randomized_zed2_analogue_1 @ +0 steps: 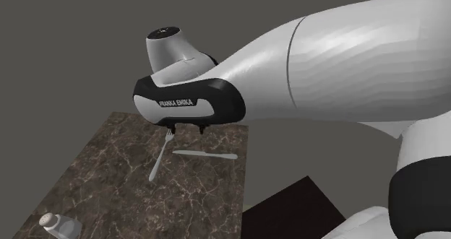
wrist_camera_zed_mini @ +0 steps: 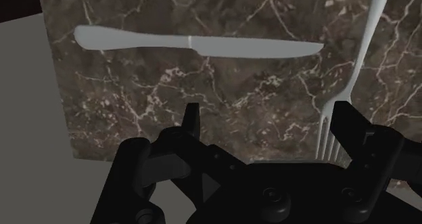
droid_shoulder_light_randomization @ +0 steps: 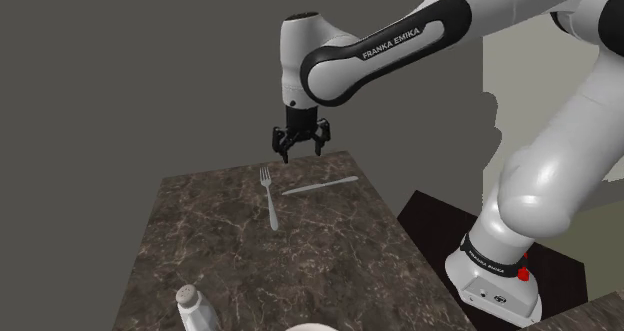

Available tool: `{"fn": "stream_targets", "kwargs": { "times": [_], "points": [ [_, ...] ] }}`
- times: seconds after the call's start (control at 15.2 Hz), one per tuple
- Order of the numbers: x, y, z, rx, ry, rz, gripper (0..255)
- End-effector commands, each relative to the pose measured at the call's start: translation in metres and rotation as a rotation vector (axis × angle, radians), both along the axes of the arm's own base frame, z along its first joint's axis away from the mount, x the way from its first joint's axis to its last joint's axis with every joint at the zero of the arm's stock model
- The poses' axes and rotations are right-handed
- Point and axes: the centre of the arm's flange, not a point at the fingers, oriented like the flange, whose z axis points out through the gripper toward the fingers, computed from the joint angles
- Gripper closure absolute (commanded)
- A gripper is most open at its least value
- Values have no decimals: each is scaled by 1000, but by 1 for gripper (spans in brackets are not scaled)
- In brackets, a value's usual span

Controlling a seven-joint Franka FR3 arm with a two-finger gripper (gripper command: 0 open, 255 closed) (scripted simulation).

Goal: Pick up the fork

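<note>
A grey fork [droid_shoulder_light_randomization: 268, 196] lies flat on the dark marbled tabletop [droid_shoulder_light_randomization: 330, 249], tines toward the far edge. In the second exterior view the fork [randomized_zed2_analogue_1: 160, 157] sits just left of a grey knife [randomized_zed2_analogue_1: 206, 154]. My gripper [droid_shoulder_light_randomization: 300, 147] hangs open above the table's far end, clear of the surface, over the gap between the fork's tines and the knife [droid_shoulder_light_randomization: 320, 185]. In the wrist view the gripper [wrist_camera_zed_mini: 270, 121] holds nothing. The fork [wrist_camera_zed_mini: 358, 67] runs alongside one finger [wrist_camera_zed_mini: 348, 121], its tines close beside that fingertip. The knife [wrist_camera_zed_mini: 196, 45] lies crosswise ahead of the fingers.
A shaker [droid_shoulder_light_randomization: 195, 309] stands near the table's front left corner, also visible as the shaker [randomized_zed2_analogue_1: 52, 222] in the second exterior view. The rim of a white dish [droid_shoulder_light_randomization: 310, 327] shows at the bottom edge. My stand [droid_shoulder_light_randomization: 495, 279] is to the table's right. The table's far edge [wrist_camera_zed_mini: 57, 94] lies close to the gripper.
</note>
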Motion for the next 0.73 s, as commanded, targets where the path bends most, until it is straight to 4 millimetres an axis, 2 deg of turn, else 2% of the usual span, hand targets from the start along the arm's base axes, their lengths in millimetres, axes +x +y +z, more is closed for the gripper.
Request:
{"fn": "stream_targets", "kwargs": {
  "times": [0.0,0.46,0.66],
  "points": [
    [16,18,-15,3,-8,-31,0],
    [81,63,-54,9,-33,-130,0],
    [81,63,-70,9,-33,-130,0]
  ]
}}
